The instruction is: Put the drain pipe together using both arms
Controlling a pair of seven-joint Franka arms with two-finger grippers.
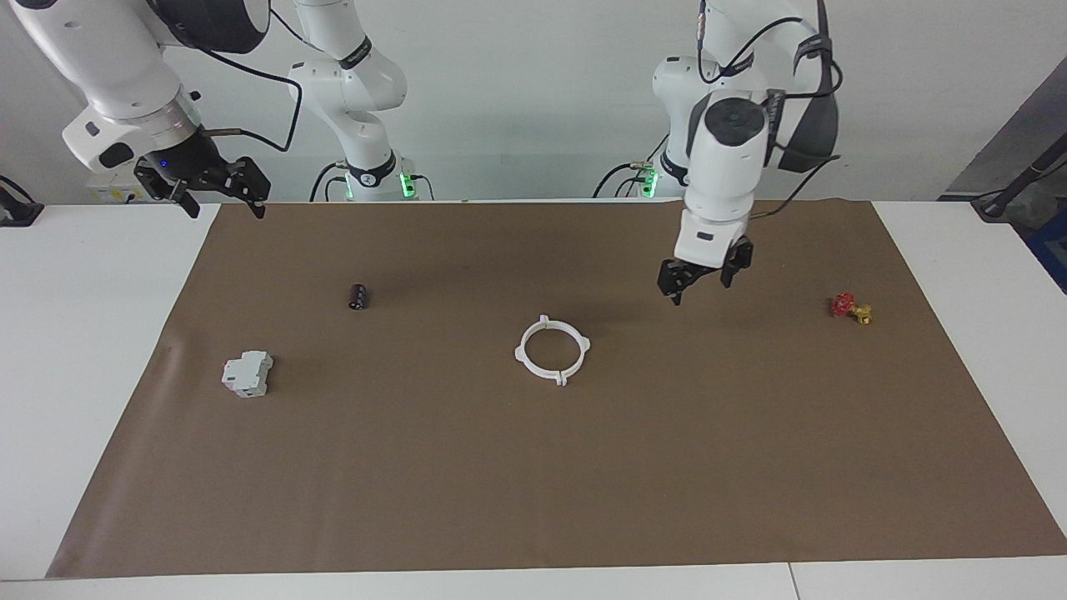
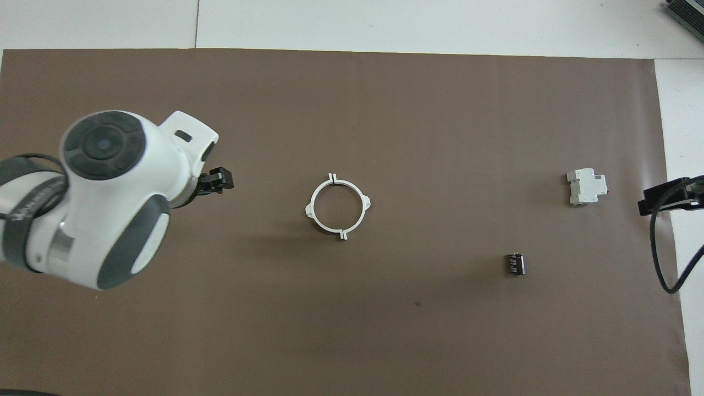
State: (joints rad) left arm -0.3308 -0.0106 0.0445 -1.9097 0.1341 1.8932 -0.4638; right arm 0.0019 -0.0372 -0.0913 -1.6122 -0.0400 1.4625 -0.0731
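The two white half-ring arcs of the drain pipe lie together as one closed ring [image 1: 522, 354] flat on the brown mat [image 1: 583, 483] at mid-table; the ring also shows in the overhead view [image 2: 313, 209]. My left gripper [image 1: 700, 287] hangs open and empty above the mat, beside the ring toward the left arm's end, apart from it; its tip shows in the overhead view [image 2: 220, 180]. My right gripper [image 1: 225, 202] is open and empty, raised over the mat's edge at the right arm's end, also seen in the overhead view [image 2: 665, 202].
A grey boxy block [image 1: 247, 373] [image 2: 586, 186] and a small black cylinder [image 1: 358, 296] [image 2: 515, 263] lie toward the right arm's end. A red-and-yellow valve [image 1: 850, 307] lies toward the left arm's end, hidden under the left arm in the overhead view.
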